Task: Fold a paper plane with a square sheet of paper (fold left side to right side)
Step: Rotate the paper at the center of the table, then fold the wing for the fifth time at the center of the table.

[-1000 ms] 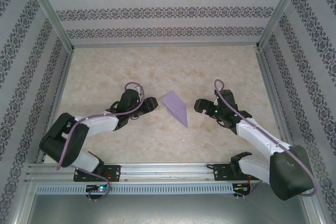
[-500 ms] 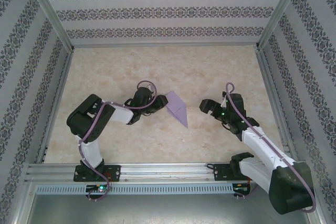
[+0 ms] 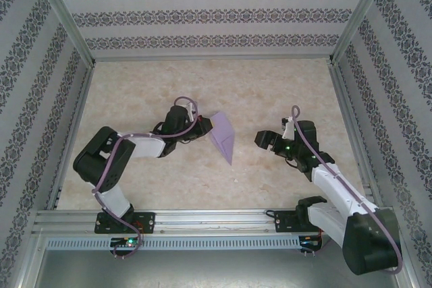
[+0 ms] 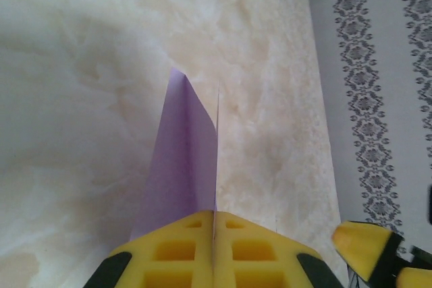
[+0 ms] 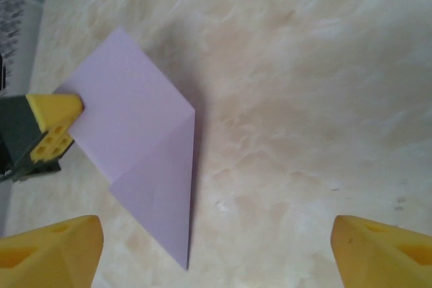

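My left jaws are shut tight on the folded paper (image 3: 223, 137), a pale purple piece with a sharp point. Seen from above, the paper is near the middle of the table (image 3: 283, 85), and its point aims at the bottom of the frame. My left jaws pinch it at its upper left edge. In my left wrist view the paper (image 4: 181, 166) comes up from the bottom middle of the frame and ends in a tip near the middle. My two yellow fingertips (image 4: 175, 251) are pressed together there, with the paper squeezed between them. I cannot tell if the far point of the paper rests on the table or hangs a little above it. My right jaws are wide apart and hold nothing. Seen from above, they are to the right of the paper, not touching it, and they face it. In my right wrist view my right fingertips sit in the bottom left and bottom right corners, far from each other. The paper (image 5: 135, 133) lies in the left half of that frame, with one fold line across it. A yellow tip of my left jaws touches its left edge there.
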### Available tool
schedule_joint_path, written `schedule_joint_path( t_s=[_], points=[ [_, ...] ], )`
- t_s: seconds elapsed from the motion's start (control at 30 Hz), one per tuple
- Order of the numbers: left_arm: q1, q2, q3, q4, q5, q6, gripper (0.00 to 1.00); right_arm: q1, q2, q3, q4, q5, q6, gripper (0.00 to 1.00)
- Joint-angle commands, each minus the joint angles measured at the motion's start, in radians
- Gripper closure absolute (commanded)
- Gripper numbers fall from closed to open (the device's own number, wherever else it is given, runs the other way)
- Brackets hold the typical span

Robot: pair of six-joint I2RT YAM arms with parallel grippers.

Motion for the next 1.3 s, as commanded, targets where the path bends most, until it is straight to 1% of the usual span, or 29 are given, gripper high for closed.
schedule_joint_path(
  t_s=[0.0, 0.1, 0.13, 0.2, 0.23, 0.4, 0.53, 0.63, 0.83, 1.0, 1.07, 1.13, 1.2, 1.27],
  points=[
    [0.030, -0.050, 0.007, -0.131, 0.137, 0.155, 0.96, -0.002, 0.066, 0.048, 0.074, -0.189, -0.060, 0.15],
    [0.048, -0.071, 0.025, -0.207, 0.248, 0.246, 0.96, 0.035, 0.146, 0.076, 0.112, -0.241, -0.083, 0.14],
    [0.056, -0.074, 0.029, -0.223, 0.288, 0.269, 0.96, 0.054, 0.178, 0.088, 0.122, -0.254, -0.101, 0.12],
    [0.064, -0.082, 0.030, -0.246, 0.335, 0.306, 0.96, 0.092, 0.243, 0.117, 0.125, -0.265, -0.139, 0.08],
    [0.067, -0.085, 0.035, -0.262, 0.360, 0.329, 0.96, 0.107, 0.281, 0.132, 0.132, -0.278, -0.157, 0.07],
    [0.068, -0.092, 0.050, -0.312, 0.421, 0.410, 0.96, 0.129, 0.426, 0.161, 0.255, -0.344, -0.159, 0.06],
    [0.068, -0.080, 0.050, -0.288, 0.455, 0.411, 0.97, 0.150, 0.544, 0.195, 0.324, -0.422, -0.173, 0.07],
    [0.068, -0.069, 0.048, -0.267, 0.462, 0.396, 0.98, 0.165, 0.627, 0.200, 0.429, -0.481, -0.147, 0.10],
    [0.067, -0.058, 0.050, -0.270, 0.459, 0.397, 0.98, 0.205, 0.736, 0.216, 0.547, -0.532, -0.102, 0.15],
    [0.068, -0.058, 0.061, -0.339, 0.418, 0.426, 0.98, 0.203, 0.731, 0.204, 0.577, -0.541, -0.079, 0.22],
    [0.069, -0.054, 0.062, -0.342, 0.416, 0.427, 0.98, 0.200, 0.730, 0.206, 0.588, -0.562, -0.068, 0.29],
    [0.069, -0.053, 0.062, -0.348, 0.408, 0.428, 0.98, 0.197, 0.728, 0.208, 0.599, -0.570, -0.055, 0.33],
    [0.069, -0.052, 0.064, -0.358, 0.395, 0.432, 0.98, 0.188, 0.723, 0.208, 0.596, -0.568, -0.053, 0.39],
    [0.069, -0.048, 0.064, -0.365, 0.390, 0.436, 0.98, 0.176, 0.719, 0.208, 0.596, -0.560, -0.053, 0.43]
  ],
)
